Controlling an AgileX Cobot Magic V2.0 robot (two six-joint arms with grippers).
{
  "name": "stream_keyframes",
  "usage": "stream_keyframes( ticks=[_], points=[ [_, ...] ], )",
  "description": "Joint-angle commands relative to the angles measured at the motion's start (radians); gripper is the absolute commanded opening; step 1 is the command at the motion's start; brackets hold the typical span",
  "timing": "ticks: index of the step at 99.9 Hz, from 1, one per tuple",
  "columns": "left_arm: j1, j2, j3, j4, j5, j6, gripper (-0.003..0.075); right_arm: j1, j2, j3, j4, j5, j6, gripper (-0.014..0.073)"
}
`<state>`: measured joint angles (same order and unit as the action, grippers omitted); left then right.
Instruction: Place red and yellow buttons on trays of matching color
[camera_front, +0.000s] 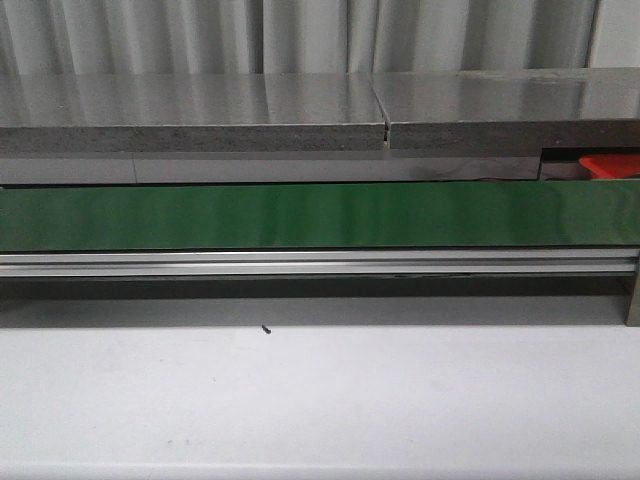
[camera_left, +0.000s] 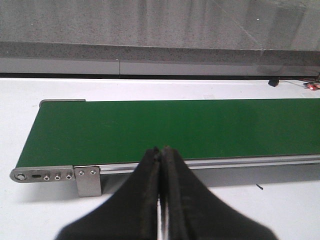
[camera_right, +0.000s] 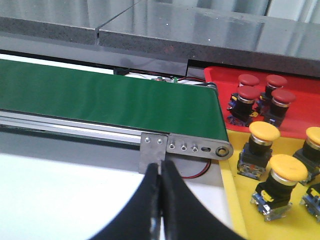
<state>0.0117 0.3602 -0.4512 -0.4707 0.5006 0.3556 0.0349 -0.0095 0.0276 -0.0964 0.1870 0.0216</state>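
In the right wrist view, several red buttons (camera_right: 248, 80) stand in the red tray (camera_right: 220, 75) and several yellow buttons (camera_right: 264, 131) stand in the yellow tray (camera_right: 235, 200), both beside the end of the green conveyor belt (camera_right: 100, 97). My right gripper (camera_right: 160, 164) is shut on nothing, over the white table just short of the belt's end bracket. Above the table, near the belt's other end (camera_left: 175, 125), my left gripper (camera_left: 161, 150) is also shut and holds nothing. The front view shows only a corner of the red tray (camera_front: 605, 165) and neither gripper.
A grey stone-like ledge (camera_front: 200, 110) runs behind the belt (camera_front: 300, 215). The belt's aluminium side rail (camera_front: 300, 265) faces the white table. Red wires (camera_right: 195, 175) hang under the belt's end roller. A small dark speck (camera_front: 266, 328) lies on the table.
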Motion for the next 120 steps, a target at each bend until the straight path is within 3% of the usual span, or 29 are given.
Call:
stream_keyframes(
  ticks=[1, 92, 107, 120],
  points=[
    [-0.006, 0.006, -0.027, -0.024, -0.067, -0.002, -0.0019, 0.000, -0.012, -0.001, 0.001, -0.095, 0.004, -0.0067],
    [-0.006, 0.006, -0.027, -0.024, -0.067, -0.002, -0.0019, 0.000, -0.012, -0.001, 0.001, -0.097, 0.004, -0.0067],
    [-0.006, 0.006, -0.020, -0.016, -0.163, -0.002, -0.0019, 0.000, -0.012, -0.001, 0.001, -0.097, 0.004, -0.0067],
    [-0.006, -0.006, 0.006, 0.107, -0.265, -0.051, -0.0019, 0.000, -0.012, -0.001, 0.001, -0.097, 0.004, -0.0067]
  ],
)
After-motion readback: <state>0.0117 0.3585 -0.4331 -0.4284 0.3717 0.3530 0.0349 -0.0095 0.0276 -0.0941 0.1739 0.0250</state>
